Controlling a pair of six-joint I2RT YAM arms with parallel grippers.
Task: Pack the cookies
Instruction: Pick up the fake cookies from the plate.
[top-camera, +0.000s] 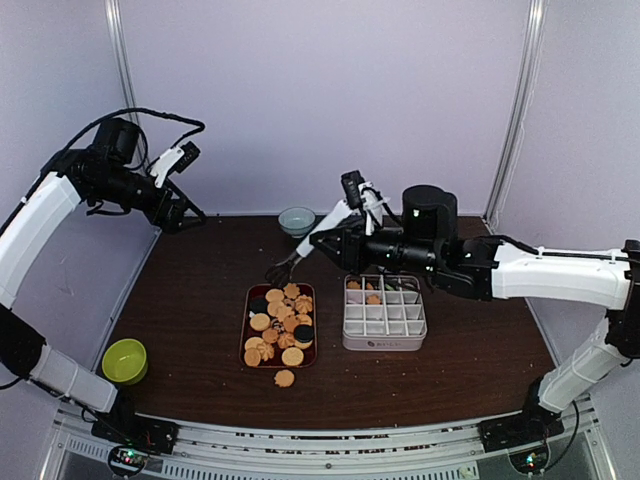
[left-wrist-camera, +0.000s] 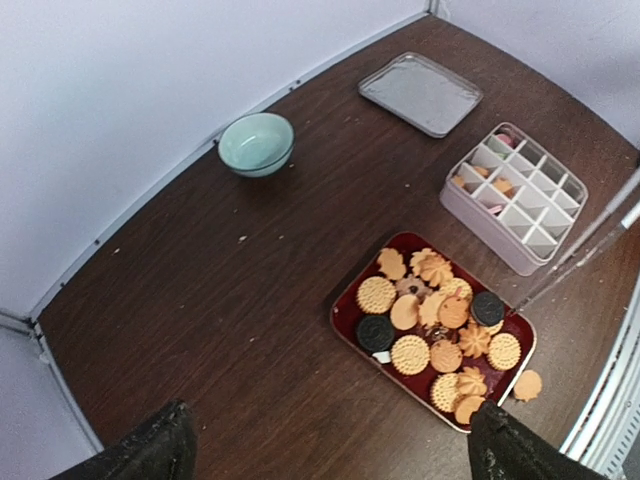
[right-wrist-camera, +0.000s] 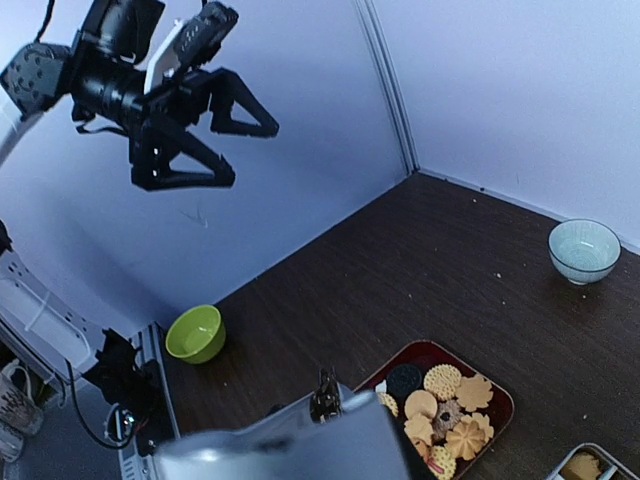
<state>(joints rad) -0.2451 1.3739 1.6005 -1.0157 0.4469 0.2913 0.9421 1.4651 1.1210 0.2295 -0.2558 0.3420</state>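
Orange cookies (left-wrist-camera: 430, 330) fill red tray (left-wrist-camera: 345, 318) — left gripper (right-wrist-camera: 252, 150) spread wide.

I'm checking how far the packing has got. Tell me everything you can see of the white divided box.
The white divided box is a pale, plastic-looking rectangular case, lidless, split by thin walls into a grid of small square cells. It sits flat on the dark table, right of the red tray and apart from it. A few cookies lie in its far cells; the rest look empty. The right arm hangs above its far edge, not visibly touching it.
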